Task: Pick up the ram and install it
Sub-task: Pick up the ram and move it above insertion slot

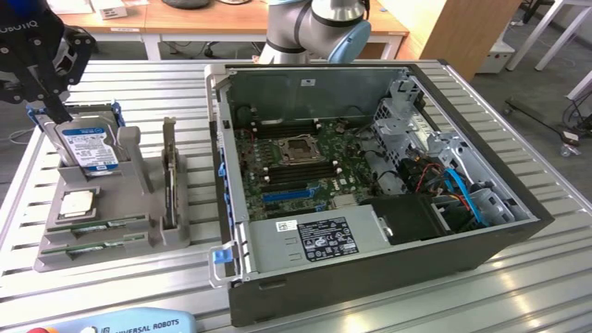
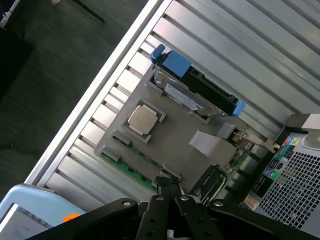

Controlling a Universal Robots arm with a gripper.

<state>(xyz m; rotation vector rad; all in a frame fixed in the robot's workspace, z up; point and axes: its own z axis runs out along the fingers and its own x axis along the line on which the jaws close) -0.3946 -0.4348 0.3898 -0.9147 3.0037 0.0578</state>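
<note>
Two ram sticks, thin and green, lie in slots at the near end of the grey holder [image 1: 138,239]: one ram stick [image 1: 100,224] and a second [image 1: 93,245] just in front of it. In the wrist view a green ram edge [image 2: 126,168] runs along the holder's side, close to the fingertips. My gripper [image 1: 54,109] hangs at the exterior view's left, above the hard drive [image 1: 88,147] at the holder's far end. It is shut, with nothing held; in the wrist view the gripper [image 2: 170,189] shows both fingers pressed together.
The holder also carries a square silver processor [image 1: 77,202] and a dark upright expansion card [image 1: 169,182]. The open computer case [image 1: 370,243] with its motherboard [image 1: 296,163] sits at the exterior view's right. A teach pendant [image 1: 120,324] lies at the table's near edge.
</note>
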